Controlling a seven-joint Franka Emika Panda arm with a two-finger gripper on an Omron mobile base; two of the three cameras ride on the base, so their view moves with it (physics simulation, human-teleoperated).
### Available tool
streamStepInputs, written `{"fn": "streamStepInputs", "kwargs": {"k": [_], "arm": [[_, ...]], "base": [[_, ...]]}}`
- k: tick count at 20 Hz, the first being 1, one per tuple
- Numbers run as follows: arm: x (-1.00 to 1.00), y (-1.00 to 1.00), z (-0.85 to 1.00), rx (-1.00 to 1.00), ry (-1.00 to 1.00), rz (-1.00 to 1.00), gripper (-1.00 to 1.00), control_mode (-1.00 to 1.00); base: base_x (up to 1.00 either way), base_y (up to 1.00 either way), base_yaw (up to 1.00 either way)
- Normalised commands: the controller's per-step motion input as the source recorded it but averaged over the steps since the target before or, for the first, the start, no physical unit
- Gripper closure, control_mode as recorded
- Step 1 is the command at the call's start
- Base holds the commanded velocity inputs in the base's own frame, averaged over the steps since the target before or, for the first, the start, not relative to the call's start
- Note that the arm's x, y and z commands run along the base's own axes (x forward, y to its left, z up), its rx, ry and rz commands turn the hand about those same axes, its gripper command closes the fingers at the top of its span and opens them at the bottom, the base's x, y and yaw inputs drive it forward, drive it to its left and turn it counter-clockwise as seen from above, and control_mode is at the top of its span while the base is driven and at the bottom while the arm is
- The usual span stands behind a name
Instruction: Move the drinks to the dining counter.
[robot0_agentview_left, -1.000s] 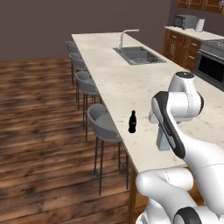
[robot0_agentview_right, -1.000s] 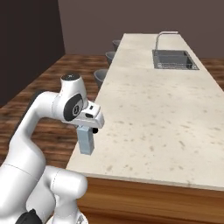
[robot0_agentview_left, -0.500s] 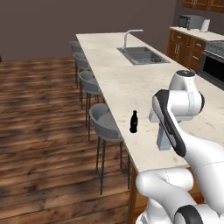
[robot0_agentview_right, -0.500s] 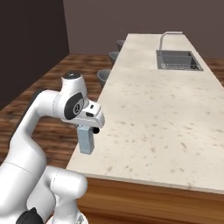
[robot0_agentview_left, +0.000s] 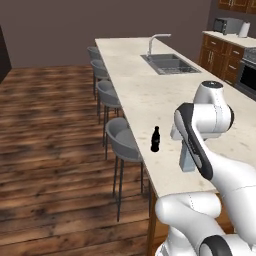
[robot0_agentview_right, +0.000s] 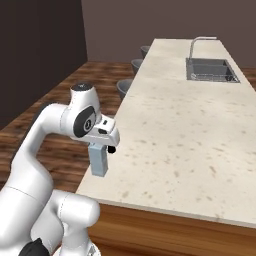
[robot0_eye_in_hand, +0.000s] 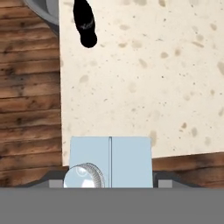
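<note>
Holding the carton (robot0_agentview_right: 99, 159) upright in our closed gripper (robot0_agentview_right: 100, 150), jaws clamped on its top, we are hanging it at the counter (robot0_agentview_right: 190, 135) near edge; bare stone lies just beyond, a dark bottle (robot0_agentview_left: 155, 139) farther along.

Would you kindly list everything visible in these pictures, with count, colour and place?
carton: one, pale blue-grey, held upright in the pincer at the dining counter's near edge
dark bottle: one, black, upright on the counter near the stool-side edge
dining counter: one, pale speckled stone, long
sink: one, grey, built into the counter's far part
faucet: one, silver, beside the sink
stools: four, grey, along the counter's side
floor: dark wood planks
pincer: one, shut on the carton's top
</note>
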Motion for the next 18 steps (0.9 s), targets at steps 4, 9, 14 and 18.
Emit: {"fn": "streamStepInputs", "kwargs": {"k": [4, 9, 14, 18], "arm": [[0.41, 0.0, -0.12, 0.0, 0.0, 0.07, 1.0, -1.0], [0.89, -0.18, -0.12, 0.03, 0.0, 0.08, 1.0, -1.0], [0.39, -0.47, -0.01, 0.03, 0.01, 0.02, 1.0, -1.0], [0.21, -0.31, 0.0, 0.0, 0.05, 0.0, 1.0, -1.0]], "base": [[0.38, 0.0, 0.08], [0.0, 0.0, 0.0], [0.0, 0.0, 0.0], [0.0, 0.0, 0.0]]}}
